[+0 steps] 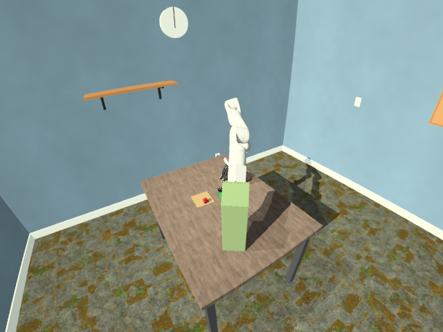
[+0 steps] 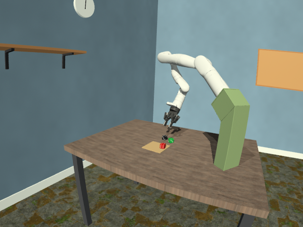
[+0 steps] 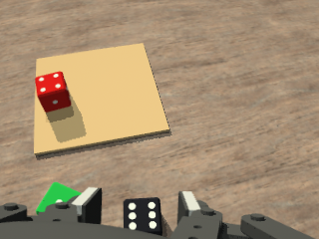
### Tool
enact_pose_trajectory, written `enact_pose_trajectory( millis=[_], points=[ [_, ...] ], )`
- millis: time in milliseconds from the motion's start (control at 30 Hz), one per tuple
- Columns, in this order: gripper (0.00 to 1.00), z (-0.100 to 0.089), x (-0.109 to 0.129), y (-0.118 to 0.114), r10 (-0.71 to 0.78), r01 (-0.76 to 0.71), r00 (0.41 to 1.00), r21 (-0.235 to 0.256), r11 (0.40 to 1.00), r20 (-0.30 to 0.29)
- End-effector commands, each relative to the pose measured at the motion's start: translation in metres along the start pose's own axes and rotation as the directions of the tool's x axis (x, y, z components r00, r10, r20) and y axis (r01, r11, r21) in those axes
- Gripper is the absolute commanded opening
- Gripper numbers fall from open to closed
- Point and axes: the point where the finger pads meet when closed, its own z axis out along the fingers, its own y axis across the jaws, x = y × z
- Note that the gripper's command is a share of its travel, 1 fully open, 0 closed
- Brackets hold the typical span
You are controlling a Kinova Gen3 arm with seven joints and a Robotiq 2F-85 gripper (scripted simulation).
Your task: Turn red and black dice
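Observation:
The red die [image 3: 51, 91] stands on the tan mat [image 3: 97, 100] near its left edge, with four pips on top. The black die [image 3: 143, 215] lies on the bare table off the mat, with six pips up. The green die [image 3: 57, 196] lies beside it, also off the mat and partly hidden by a finger. My gripper [image 3: 140, 207] is partly open and empty. In the exterior view it [image 2: 170, 122] hovers above and just behind the black die [image 2: 164, 137] and the green die [image 2: 171, 140], clear of both. The red die [image 2: 162, 145] sits about midway along one edge of the mat.
The arm's tall green pedestal [image 2: 231, 129] stands on the table to the right of the dice. The table's far edge is close behind the gripper, with walls beyond it.

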Motion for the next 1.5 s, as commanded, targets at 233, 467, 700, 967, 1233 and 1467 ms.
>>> enact_pose_trajectory(
  millis=[233, 467, 700, 967, 1233, 1467],
  points=[
    [0.46, 0.001, 0.018, 0.001, -0.011, 0.011, 0.996, 0.002, 1.000, 0.092],
    [0.46, 0.001, 0.021, 0.001, -0.012, 0.012, 0.989, 0.002, 1.000, 0.150],
    [0.46, 0.002, 0.025, 0.000, -0.011, 0.010, 0.973, 0.004, 1.000, 0.230],
    [0.46, 0.002, 0.028, 0.000, -0.011, 0.010, 0.955, 0.005, 1.000, 0.296],
    [0.46, 0.003, 0.032, -0.001, -0.011, 0.009, 0.925, 0.007, 1.000, 0.379],
    [0.46, 0.002, 0.036, -0.001, -0.012, 0.011, 0.898, 0.005, 1.000, 0.440]
  ],
)
